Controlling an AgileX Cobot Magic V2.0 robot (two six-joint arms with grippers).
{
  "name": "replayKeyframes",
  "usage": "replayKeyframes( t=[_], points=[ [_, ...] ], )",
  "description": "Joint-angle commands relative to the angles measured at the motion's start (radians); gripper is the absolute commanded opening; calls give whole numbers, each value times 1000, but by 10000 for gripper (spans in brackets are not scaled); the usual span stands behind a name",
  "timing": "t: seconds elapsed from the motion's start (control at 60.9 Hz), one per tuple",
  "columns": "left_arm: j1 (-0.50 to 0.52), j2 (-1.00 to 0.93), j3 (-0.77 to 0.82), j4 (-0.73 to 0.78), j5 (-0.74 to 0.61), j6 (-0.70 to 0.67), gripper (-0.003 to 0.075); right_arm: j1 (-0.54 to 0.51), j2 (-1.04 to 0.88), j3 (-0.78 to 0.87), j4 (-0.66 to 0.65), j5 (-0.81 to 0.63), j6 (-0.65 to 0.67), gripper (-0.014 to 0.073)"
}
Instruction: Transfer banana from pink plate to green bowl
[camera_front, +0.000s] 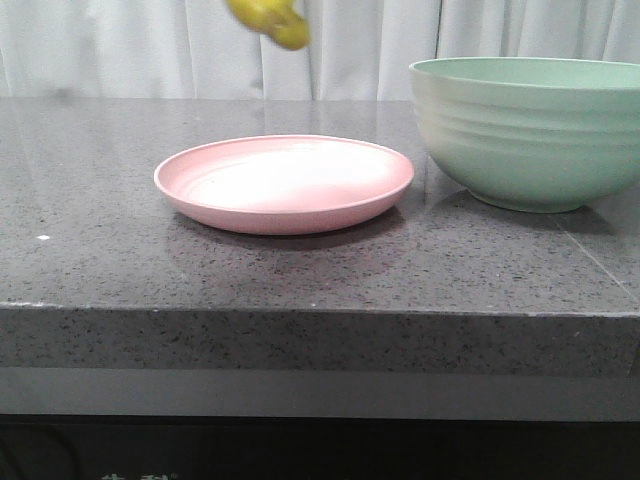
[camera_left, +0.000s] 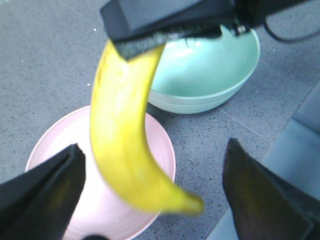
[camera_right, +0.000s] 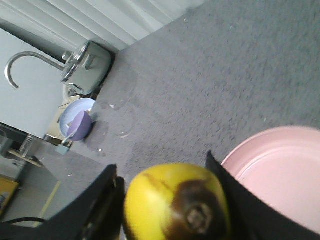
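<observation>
No legible txt, labels or nos. anywhere; faint marks under the counter edge unreadable.

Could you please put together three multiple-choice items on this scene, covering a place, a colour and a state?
1. Where is the banana?
A. lying on the pink plate
B. up in the air above the counter
C. inside the green bowl

2. What colour is the plate?
A. pale pink
B. blue
C. white

3. What is the right gripper doing?
A. hanging open with nothing in it
B. resting on the bowl's rim
C. shut on the banana

Answers:
1 B: the front view shows the fruit near the top edge, well clear of the bare plate.
2 A: all three views show it pink.
3 C: the right wrist view shows its fingers at either side of the banana's end.
</observation>
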Motion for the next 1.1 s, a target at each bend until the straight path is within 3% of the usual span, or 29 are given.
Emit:
replayKeyframes(
  t=[0.0,0.164,0.296,0.444,0.854,1.084],
  points=[
    [-10,-60,-35,-3,-36,-27,559,-35,-32,-103,-80,-17,-15,76],
    [-8,-81,-35,69,-14,-98,559,-140,-32,-236,-287,58,13,76],
    [-8,-80,-35,177,13,-176,559,-237,-31,-315,-596,139,154,76],
    [-8,-80,-33,256,16,-233,559,-261,0,-334,-842,168,280,76],
    [69,-76,-32,280,18,-283,559,-211,190,-334,-884,153,287,88],
    [114,-76,-32,275,18,-283,559,-210,207,-334,-886,167,287,297]
  ],
)
